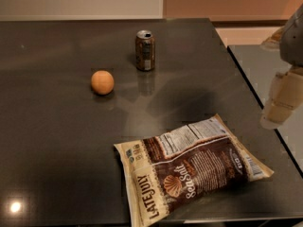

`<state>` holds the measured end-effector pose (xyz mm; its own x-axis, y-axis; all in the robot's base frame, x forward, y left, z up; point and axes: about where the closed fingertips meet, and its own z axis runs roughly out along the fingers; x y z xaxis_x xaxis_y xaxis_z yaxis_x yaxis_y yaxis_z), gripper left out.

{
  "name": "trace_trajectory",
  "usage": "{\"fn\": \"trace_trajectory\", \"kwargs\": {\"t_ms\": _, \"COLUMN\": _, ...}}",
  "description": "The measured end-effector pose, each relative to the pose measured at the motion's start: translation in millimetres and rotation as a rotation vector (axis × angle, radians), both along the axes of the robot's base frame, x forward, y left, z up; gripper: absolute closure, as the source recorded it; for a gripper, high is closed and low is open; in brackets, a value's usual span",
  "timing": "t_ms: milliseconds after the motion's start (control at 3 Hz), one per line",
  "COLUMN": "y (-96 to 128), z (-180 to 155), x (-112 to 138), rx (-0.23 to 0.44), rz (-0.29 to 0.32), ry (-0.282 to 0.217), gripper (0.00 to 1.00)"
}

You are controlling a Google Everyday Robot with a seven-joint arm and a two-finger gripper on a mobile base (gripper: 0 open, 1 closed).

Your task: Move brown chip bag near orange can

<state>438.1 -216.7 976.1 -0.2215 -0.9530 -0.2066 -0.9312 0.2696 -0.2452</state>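
The bag (194,169) lies flat at the front of the table (47,136). Its long side runs from front-left to back-right. It says "LATE JULY" and "Sea Salt", with a shell and a white food panel. The gripper (279,105) hangs to the right, near the bag's far right corner, holding nothing. It is spread wide open. Farther back sit a round orange (102,82) and the can (145,50), well apart from the bag. I cannot read the can's label.

Cream-coloured gripper (274,116) sits at the frame's right edge, mid-height, pointing downward. Grey arm segment (293,37) enters above it from the upper right.
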Motion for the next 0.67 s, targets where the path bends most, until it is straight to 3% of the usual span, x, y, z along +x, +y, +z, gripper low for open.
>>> {"fn": "trace_trajectory", "kwargs": {"t_ms": 667, "y": 0.0, "z": 0.0, "x": 0.0, "rx": 0.000, "rz": 0.000, "ry": 0.000, "gripper": 0.00}}
